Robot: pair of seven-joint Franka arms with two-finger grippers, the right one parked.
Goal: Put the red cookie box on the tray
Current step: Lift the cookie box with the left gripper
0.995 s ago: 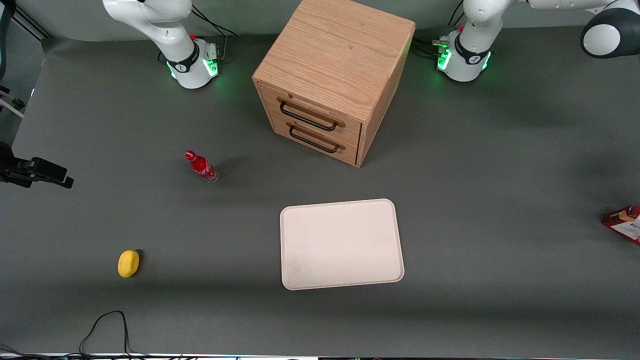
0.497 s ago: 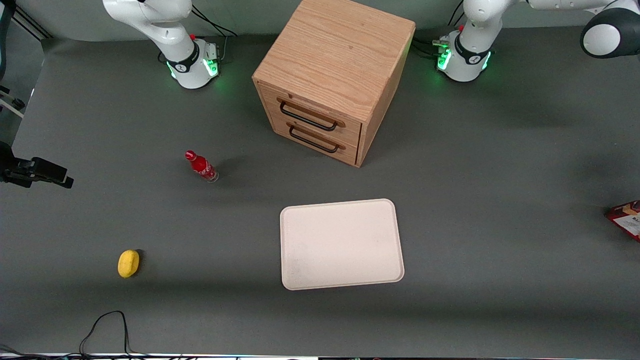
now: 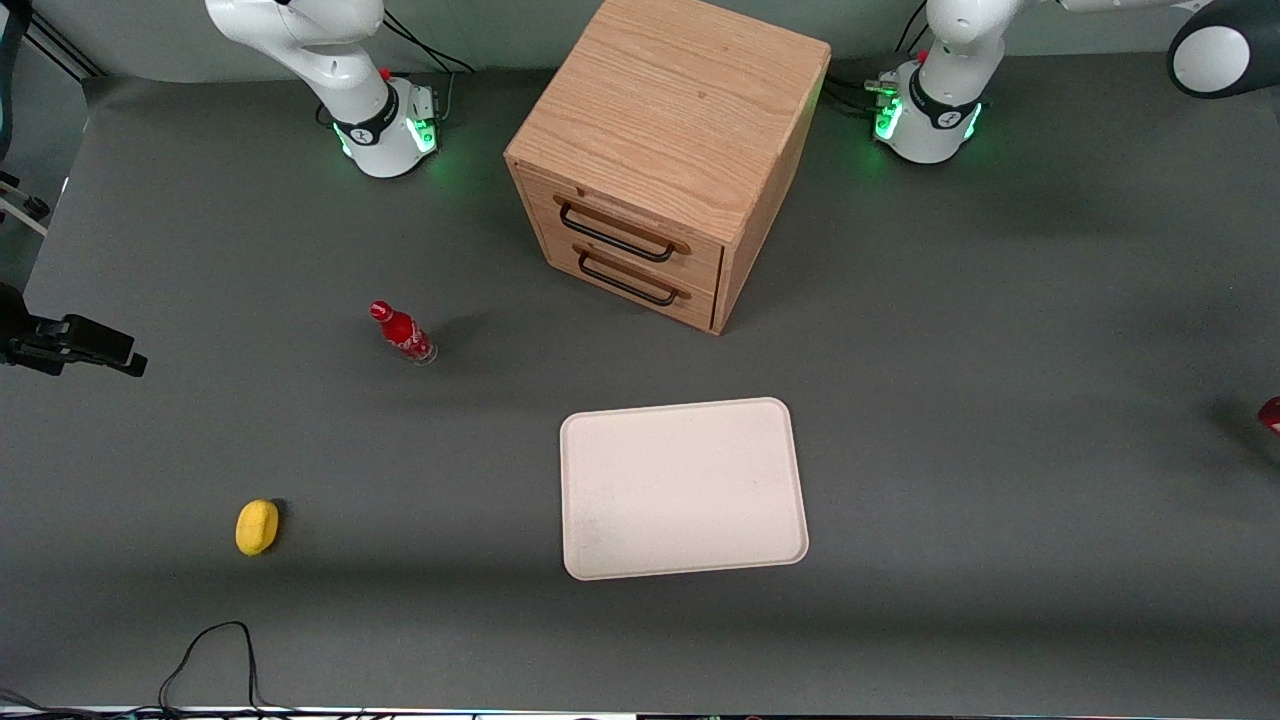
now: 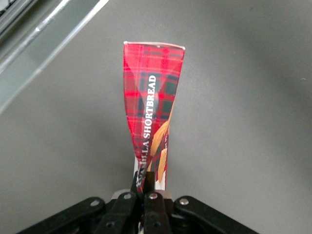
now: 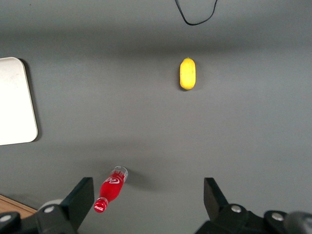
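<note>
Fingers of the gripper clamp one end of the red cookie box, its long axis pointing straight away from them. From the front, only a red sliver shows at the working arm's end of the table, well apart from the tray.

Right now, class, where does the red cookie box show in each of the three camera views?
Front view: only a red corner of the red cookie box shows, at the working arm's end of the table.
Left wrist view: the box fills the middle, with the end effector shut on one end.
Right wrist view: not in it.
Shared landmark: the tray shows in the front and right wrist views.
</note>
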